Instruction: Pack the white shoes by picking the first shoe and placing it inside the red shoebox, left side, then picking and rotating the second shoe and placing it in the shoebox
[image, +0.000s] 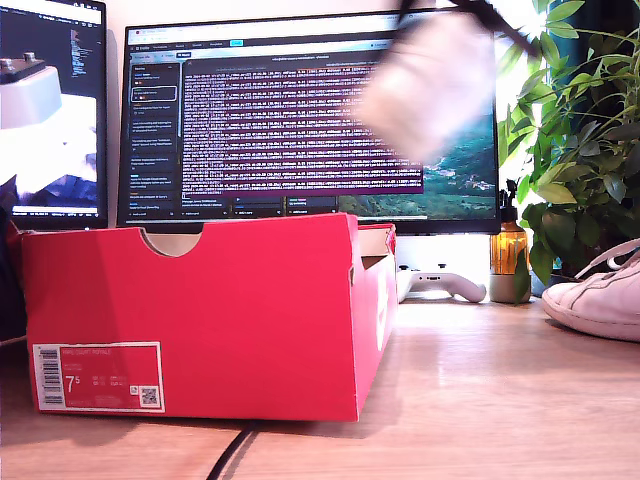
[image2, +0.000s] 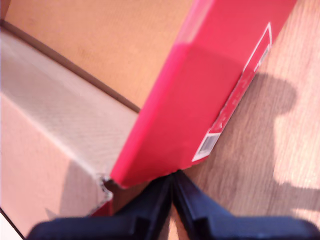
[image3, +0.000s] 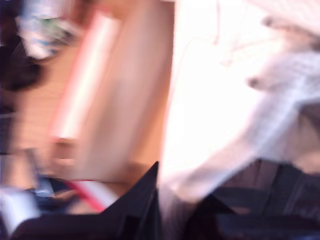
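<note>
Red cardboard filled the exterior view's lower left: the red shoebox (image: 200, 320) sat open on the wooden table (image: 500, 400), its labelled end with the half-round notch facing the camera and its long axis running away toward the monitors (image: 300, 120). From the box, one white shoe (image: 600, 295) lay at about three o'clock, well apart, resting on its sole at the exterior view's right edge; only one end showed, so we could not tell which way its toe pointed. A blurred white shape (image: 430, 85) hung high at roughly one o'clock from the box, in front of the screen; we took it for the other white shoe (image3: 220, 125), though its heading could not be read through the blur.

Our first pincer (image2: 172, 200) hovered above the box's labelled end (image2: 200, 115), its dark fingers pressed together with nothing between them. Our second pincer (image3: 172, 210) had that blurred white shoe right at its fingers and appeared to grip it, with the box's tan interior (image3: 120, 115) beyond. A potted plant (image: 580, 130) and a white game controller (image: 440, 283) stood behind.
</note>
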